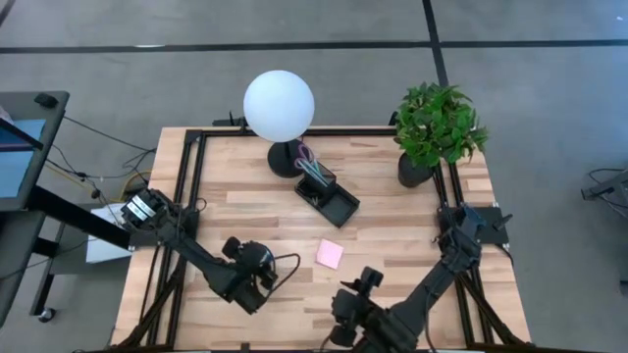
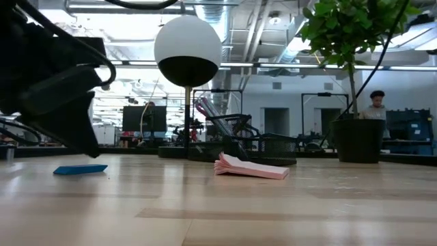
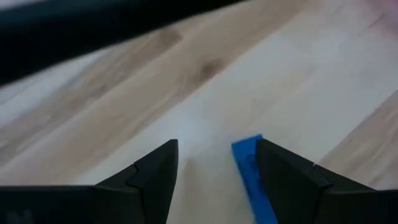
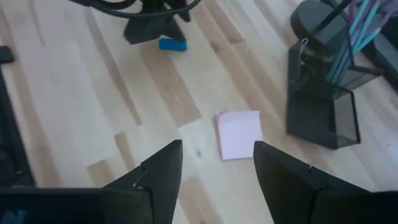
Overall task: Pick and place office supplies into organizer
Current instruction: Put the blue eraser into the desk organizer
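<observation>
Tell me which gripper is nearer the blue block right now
Left. The left gripper hangs open right over the blue block; the right gripper is farther off, open above the pink sticky-note pad.

Bare wood around the sticky-note pad [image 1: 330, 255]; organizer [image 1: 328, 195], lamp base [image 1: 286, 159] and plant pot [image 1: 414, 171] behind.

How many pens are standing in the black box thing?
3 show: thin purple pen, teal pen and dark pen, all leaning in the black mesh organizer's taller cup section beside the lamp base. More may be hidden.
</observation>
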`<state>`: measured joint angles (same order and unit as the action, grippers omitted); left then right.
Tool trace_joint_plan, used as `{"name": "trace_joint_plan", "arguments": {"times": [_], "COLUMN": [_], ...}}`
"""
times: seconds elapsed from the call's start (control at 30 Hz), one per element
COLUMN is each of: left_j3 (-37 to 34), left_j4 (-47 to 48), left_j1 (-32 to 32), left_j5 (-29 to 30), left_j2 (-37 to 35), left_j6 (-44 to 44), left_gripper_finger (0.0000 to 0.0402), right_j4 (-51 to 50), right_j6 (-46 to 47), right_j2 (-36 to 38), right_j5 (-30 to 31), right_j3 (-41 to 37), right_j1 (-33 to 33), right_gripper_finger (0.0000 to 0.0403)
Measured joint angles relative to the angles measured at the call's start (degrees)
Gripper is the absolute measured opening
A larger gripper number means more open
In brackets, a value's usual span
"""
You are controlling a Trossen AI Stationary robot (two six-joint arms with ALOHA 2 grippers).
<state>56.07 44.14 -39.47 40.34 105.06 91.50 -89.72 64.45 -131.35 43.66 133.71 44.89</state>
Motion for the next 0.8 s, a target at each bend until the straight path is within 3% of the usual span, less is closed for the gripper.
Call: {"name": "trace_joint_plan", "arguments": {"times": [0.17, 0.5, 0.8], "left_j3": [0.0, 0.0, 0.0], "left_j4": [-2.4, -4.7, -5.0], "left_j1": [0.2, 0.2, 0.5], "left_j5": [2.1, -2.4, -2.6], "left_j2": [0.0, 0.0, 0.0], "left_j6": [0.8, 2.4, 3.8], "left_gripper_finger": [0.021, 0.021, 0.021], "right_j4": [0.1, 0.8, 5.5], "right_j6": [3.2, 7.7, 7.6], "right_j2": [0.0, -0.1, -1.0], "right_j5": [0.2, 1.2, 1.7], "right_j3": [0.0, 0.0, 0.0], "right_j1": [1.5, 3.7, 5.0], "right_gripper_finger": [0.0194, 0.019, 0.0189]}}
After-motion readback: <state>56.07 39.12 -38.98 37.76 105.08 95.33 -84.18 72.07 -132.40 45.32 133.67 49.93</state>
